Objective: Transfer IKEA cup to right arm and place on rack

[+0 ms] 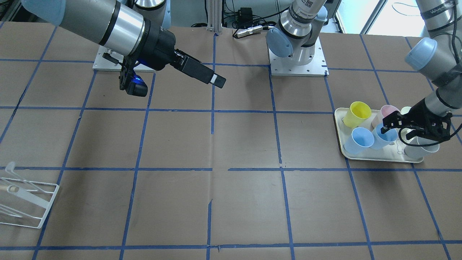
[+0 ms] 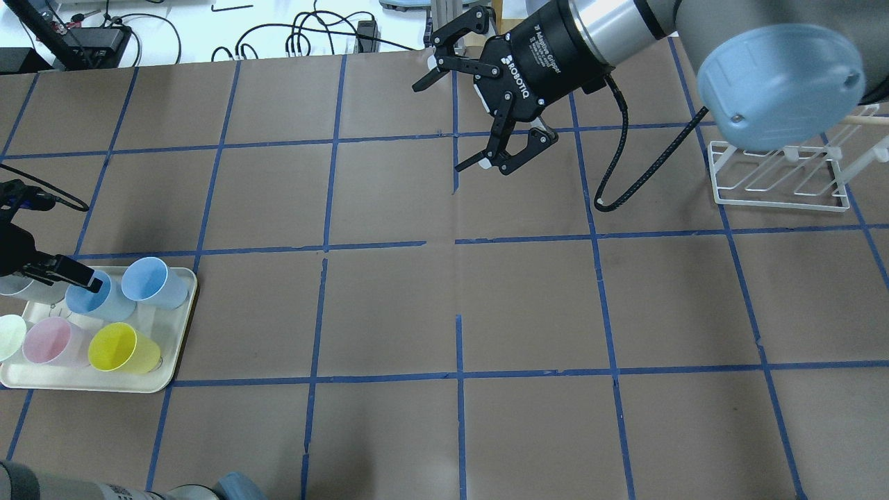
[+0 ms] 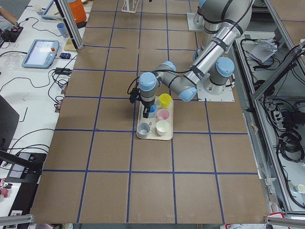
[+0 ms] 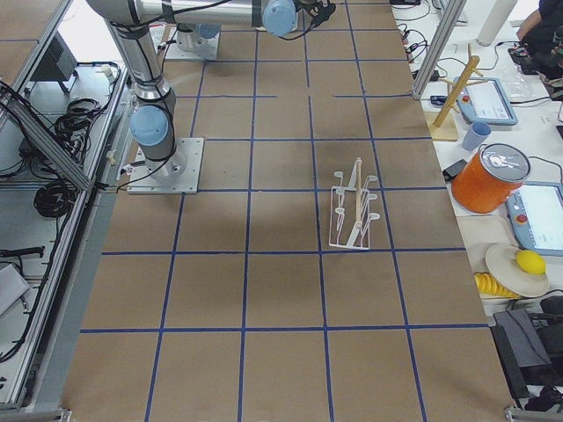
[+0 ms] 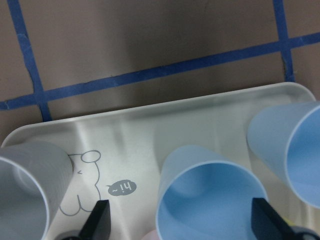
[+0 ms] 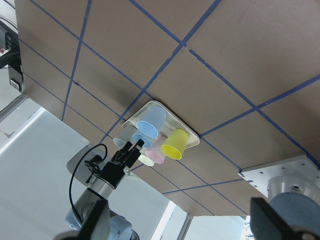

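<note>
Two pale blue IKEA cups (image 2: 153, 281) (image 2: 97, 300) stand upright on a white tray (image 2: 139, 385) at the table's left end. My left gripper (image 2: 85, 280) is open and low over the tray. In the left wrist view its fingertips (image 5: 102, 220) stand either side of one blue cup (image 5: 210, 195), and the other blue cup (image 5: 295, 150) is to the right. In the front view the left gripper (image 1: 389, 124) is at that cup (image 1: 383, 136). My right gripper (image 2: 441, 127) is open and empty above the table's far middle. The white wire rack (image 2: 778, 182) stands at the far right.
The tray also holds a yellow cup (image 2: 119, 347), a pink cup (image 2: 50, 342), a pale green cup (image 2: 8, 337) and a grey cup (image 5: 30, 185). The right arm's black cable (image 2: 625, 173) hangs near the rack. The rack shows at the front view's left edge (image 1: 25, 206).
</note>
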`<move>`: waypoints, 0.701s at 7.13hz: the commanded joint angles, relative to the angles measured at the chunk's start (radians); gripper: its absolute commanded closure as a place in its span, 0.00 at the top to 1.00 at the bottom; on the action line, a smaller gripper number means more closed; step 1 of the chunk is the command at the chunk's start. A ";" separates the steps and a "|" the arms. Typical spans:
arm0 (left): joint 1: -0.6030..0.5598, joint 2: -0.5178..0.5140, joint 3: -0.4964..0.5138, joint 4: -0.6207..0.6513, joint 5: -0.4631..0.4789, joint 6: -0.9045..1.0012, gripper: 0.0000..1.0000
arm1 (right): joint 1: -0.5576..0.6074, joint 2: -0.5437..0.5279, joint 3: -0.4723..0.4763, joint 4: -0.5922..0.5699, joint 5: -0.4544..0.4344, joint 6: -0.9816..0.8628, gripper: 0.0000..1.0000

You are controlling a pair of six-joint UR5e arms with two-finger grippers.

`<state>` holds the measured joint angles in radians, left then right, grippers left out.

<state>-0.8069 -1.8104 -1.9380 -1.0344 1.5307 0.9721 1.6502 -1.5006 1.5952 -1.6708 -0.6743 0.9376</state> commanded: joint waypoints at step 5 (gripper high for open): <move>0.002 -0.041 -0.001 0.045 0.008 0.005 0.75 | 0.106 0.019 0.029 -0.058 0.006 0.046 1.00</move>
<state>-0.8064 -1.8431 -1.9381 -1.0025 1.5378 0.9768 1.7411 -1.4850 1.6240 -1.7184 -0.6685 0.9820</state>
